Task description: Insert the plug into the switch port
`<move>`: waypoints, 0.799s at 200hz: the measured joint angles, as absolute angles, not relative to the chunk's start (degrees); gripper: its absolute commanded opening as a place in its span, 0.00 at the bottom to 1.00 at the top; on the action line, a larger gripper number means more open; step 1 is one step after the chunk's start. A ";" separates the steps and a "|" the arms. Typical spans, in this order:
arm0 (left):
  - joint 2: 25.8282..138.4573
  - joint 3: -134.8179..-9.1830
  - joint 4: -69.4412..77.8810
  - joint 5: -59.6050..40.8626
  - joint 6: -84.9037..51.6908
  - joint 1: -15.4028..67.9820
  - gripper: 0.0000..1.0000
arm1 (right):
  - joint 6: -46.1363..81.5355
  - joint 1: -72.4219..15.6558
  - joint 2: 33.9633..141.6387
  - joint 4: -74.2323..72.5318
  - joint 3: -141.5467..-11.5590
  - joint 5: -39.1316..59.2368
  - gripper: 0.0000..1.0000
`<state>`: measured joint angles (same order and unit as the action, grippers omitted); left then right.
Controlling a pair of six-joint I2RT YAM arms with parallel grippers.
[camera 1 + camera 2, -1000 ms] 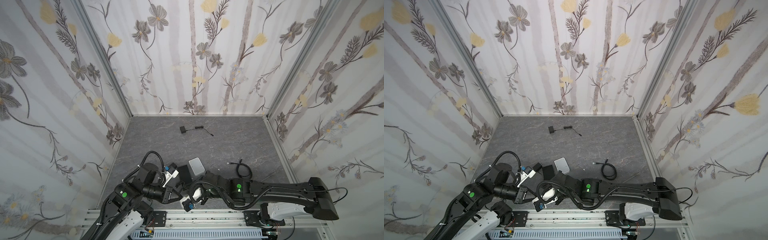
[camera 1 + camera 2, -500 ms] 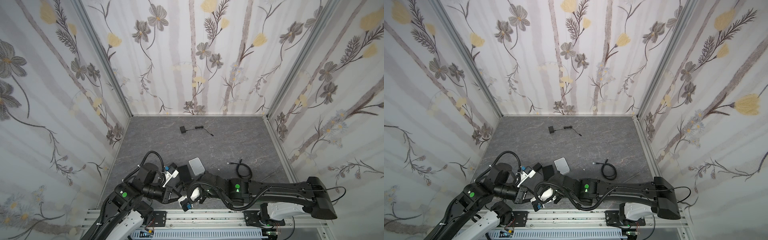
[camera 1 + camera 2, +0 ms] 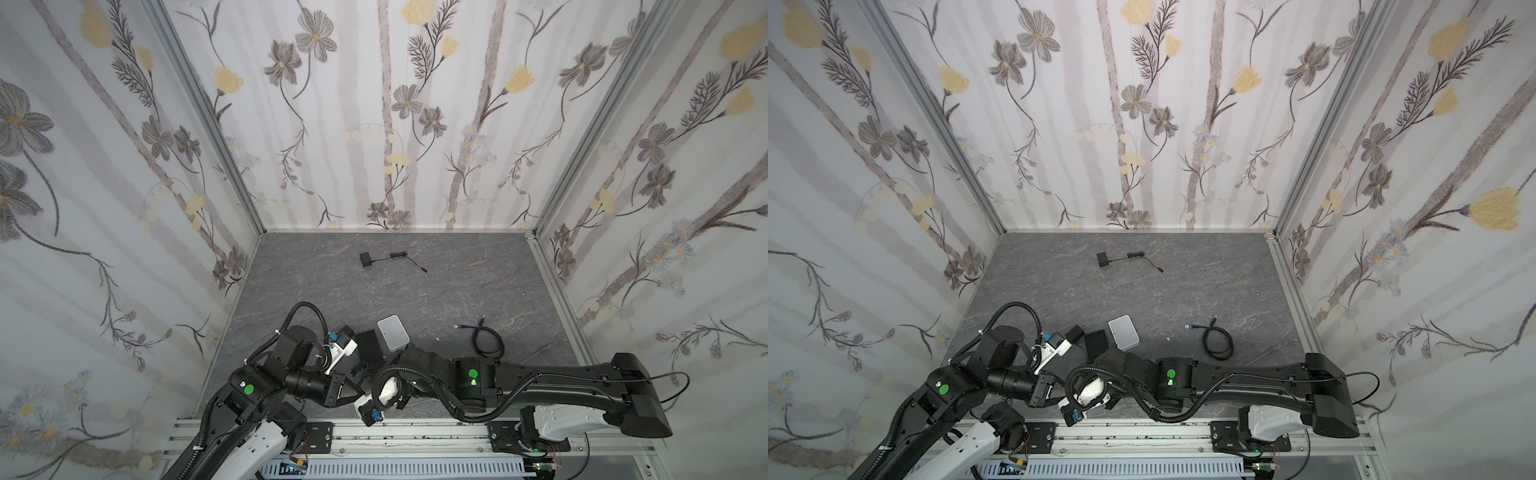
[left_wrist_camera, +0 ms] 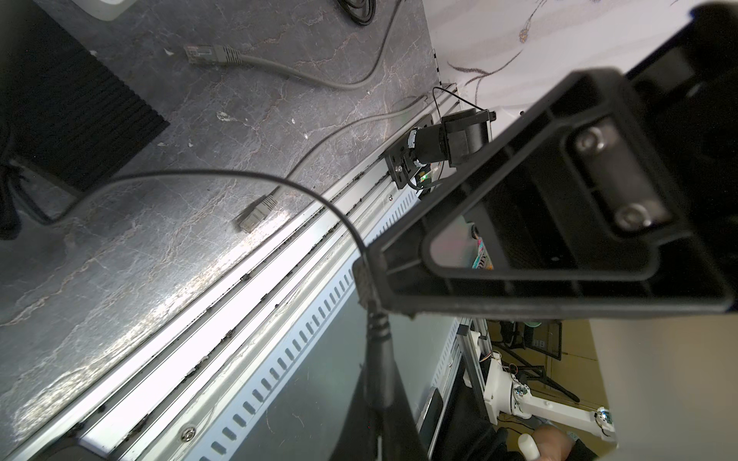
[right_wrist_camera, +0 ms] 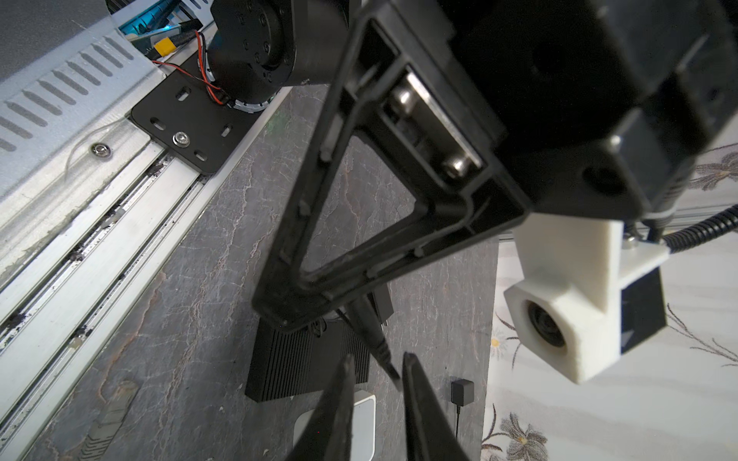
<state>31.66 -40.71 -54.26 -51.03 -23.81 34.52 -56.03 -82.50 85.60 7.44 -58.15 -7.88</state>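
The left gripper [image 4: 365, 295] is clenched on the black barrel plug [image 4: 379, 367] at the near side. Just right, the right gripper [image 5: 376, 359] has its fingers slightly parted around the plug's slim end, not pinching. Farther back lies the flat white box with pale grey top [image 3: 392, 332]; its side port is hidden. Letting go before the right fingers bite would likely drop the plug; pushing could slide the unbraced box.

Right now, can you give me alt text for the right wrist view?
The left end effector, close up, grips a black plug whose thin end reaches between the right end effector's slightly parted fingers. Beyond lie a black ribbed box and the white switch.
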 measured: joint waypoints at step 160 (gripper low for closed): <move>30.83 -41.19 -54.87 -49.76 -23.99 34.50 0.35 | -55.55 -82.81 86.43 8.56 -59.09 -7.86 0.00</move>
<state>30.83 -41.19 -54.87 -49.76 -23.99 34.50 -55.55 -82.81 86.43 8.56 -59.09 -7.86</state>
